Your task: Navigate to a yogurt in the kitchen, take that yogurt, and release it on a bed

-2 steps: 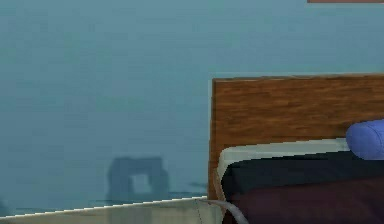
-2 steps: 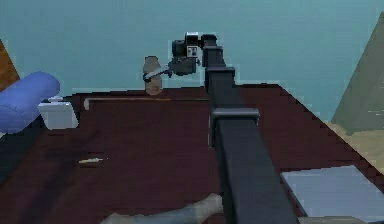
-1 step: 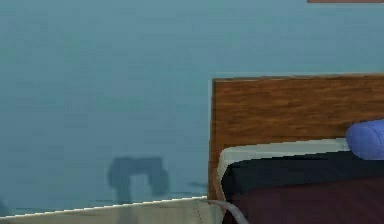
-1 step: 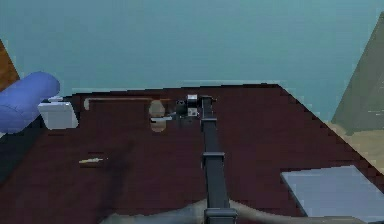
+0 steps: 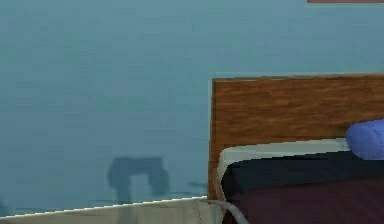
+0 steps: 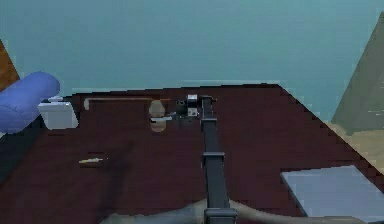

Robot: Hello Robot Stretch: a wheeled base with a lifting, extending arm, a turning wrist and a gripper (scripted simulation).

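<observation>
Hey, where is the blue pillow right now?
The blue pillow lies at the arm side view's left edge on the bed, beside a small white box; it also shows at the forward view's right edge, by the wooden headboard.

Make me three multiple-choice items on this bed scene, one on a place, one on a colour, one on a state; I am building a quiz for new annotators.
1. Where in the arm side view is the blue pillow?
A. left edge
B. right edge
C. bottom middle

2. What colour is the bed cover?
A. white
B. dark maroon
C. yellow

3. How does the pale grey slab sit?
A. standing on edge
B. leaning on the wall
C. lying flat on the cover

Answers: 1 A, it bulges in from the left edge. 2 B, the whole spread is dark maroon. 3 C, its broad face is up near the cover's corner.
</observation>
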